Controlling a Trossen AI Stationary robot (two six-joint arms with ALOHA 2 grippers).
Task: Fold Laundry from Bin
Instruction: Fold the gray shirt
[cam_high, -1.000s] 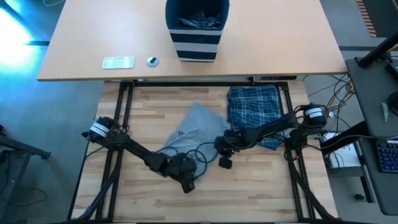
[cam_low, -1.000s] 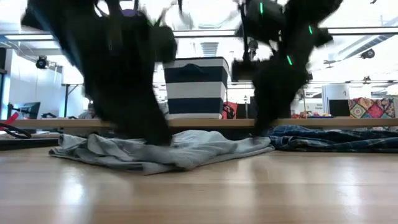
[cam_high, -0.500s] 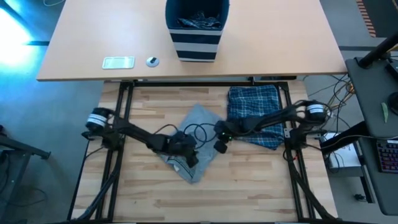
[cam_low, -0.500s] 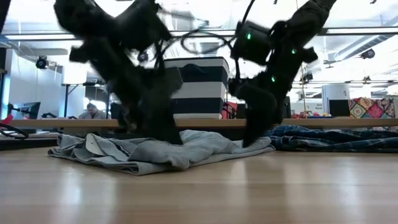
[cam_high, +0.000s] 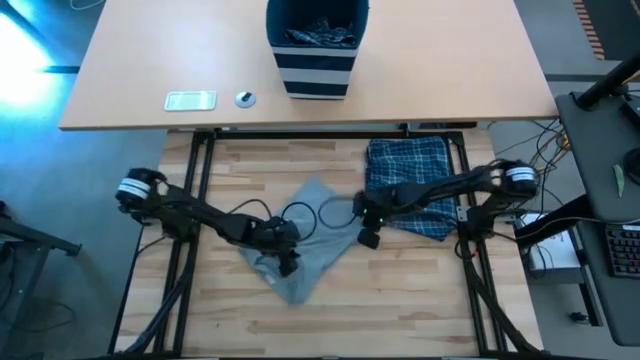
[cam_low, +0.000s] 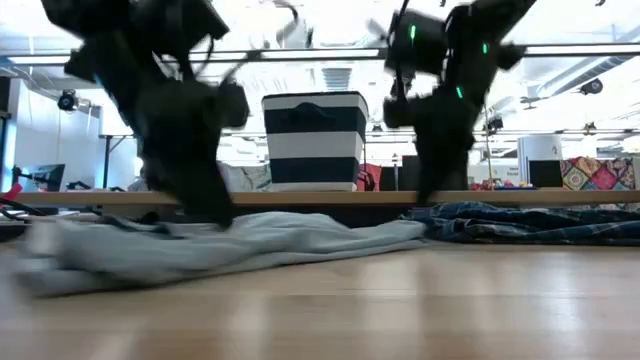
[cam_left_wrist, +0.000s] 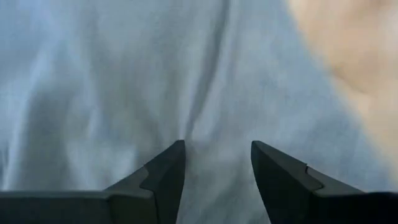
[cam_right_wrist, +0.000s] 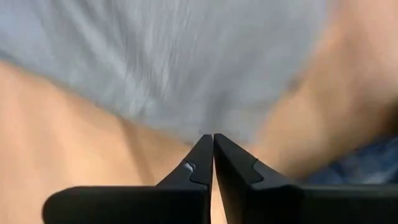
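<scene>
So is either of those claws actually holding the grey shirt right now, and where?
The right gripper is shut at the grey shirt's edge; the left gripper is spread over its middle. Neither holds cloth.

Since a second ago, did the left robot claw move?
Yes. In the high view the left gripper has slid across the grey T-shirt, going toward the bin and a bit left, away from the table's near edge.
</scene>
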